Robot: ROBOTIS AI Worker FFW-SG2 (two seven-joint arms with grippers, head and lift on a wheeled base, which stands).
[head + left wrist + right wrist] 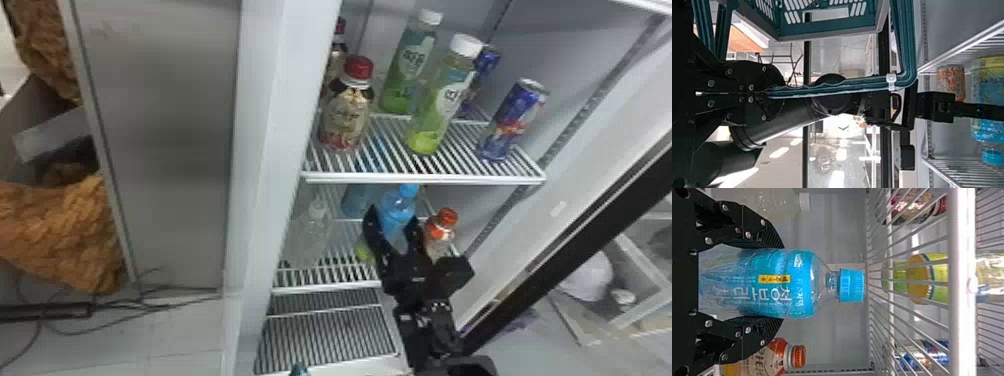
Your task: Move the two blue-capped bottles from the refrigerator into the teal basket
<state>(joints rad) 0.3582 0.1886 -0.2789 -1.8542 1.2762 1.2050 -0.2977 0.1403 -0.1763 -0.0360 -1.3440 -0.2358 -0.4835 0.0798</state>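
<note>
Right gripper (393, 215) inside the refrigerator (263, 150), its two fingers set against opposite sides of an upright blue-capped bottle (400, 204), which it grips below the cap, under the upper shelf (425, 178). A second blue bottle (354, 199) stands behind and to the left, its top partly obscured by that shelf. An orange-capped bottle (441, 231) lies to the right of the gripped one; a clear white-capped bottle (314, 230), to the left. Left gripper (767, 94) narrowed on the handle of the teal basket (828, 29), outside the shelves.
</note>
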